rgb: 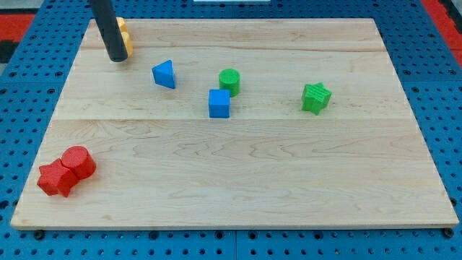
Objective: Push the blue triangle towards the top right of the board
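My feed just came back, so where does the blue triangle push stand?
Nothing looks done: the blue triangle sits in the board's upper left part, far from the top right corner. In hand: my tip rests to the view's left of the triangle, apart from it, beside a yellow block. Left: contact and the whole push rightward, past the green cylinder and blue cube.

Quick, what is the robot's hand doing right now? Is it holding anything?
No hand, only a rod: my tip holds nothing, resting beside the yellow block, left of the blue triangle and not touching it.
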